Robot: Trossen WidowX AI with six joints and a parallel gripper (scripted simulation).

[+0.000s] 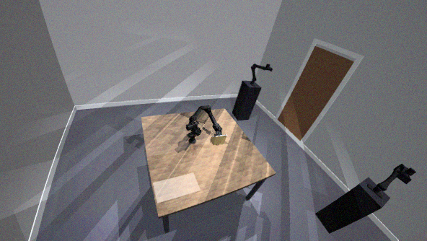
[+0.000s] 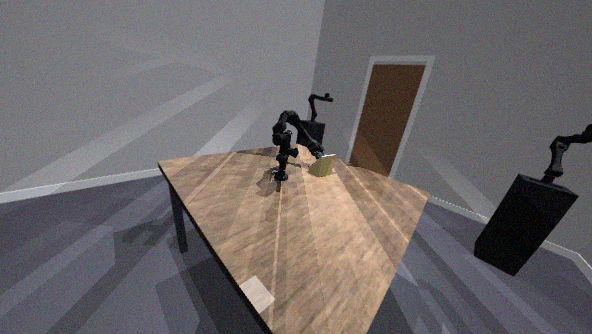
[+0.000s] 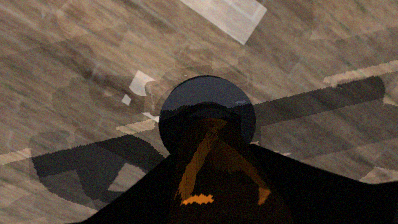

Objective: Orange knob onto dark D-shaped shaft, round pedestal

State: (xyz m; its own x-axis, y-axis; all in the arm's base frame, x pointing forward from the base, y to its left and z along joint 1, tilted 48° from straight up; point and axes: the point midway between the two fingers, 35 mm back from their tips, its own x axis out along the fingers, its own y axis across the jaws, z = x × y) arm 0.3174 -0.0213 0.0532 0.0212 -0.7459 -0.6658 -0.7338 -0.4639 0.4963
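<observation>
In the lower middle of the wrist frame, the black gripper [image 3: 212,156] is clamped on the glossy orange knob [image 3: 197,199], mostly in shadow, in front of the dark, smooth, round pedestal [image 3: 172,95] [image 2: 281,176] at the centre. Around it spreads the streaky brown wooden table [image 1: 213,169] [image 2: 320,225] [image 3: 310,55]; in the top frame, a yellowish angular block [image 1: 218,140] [image 2: 322,166] stands right of centre, near the pedestal.

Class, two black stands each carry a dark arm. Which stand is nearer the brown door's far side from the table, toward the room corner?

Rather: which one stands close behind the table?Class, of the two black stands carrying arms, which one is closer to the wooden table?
The stand just behind the table's far corner; the other is farther off, at the right front of the room.
</observation>
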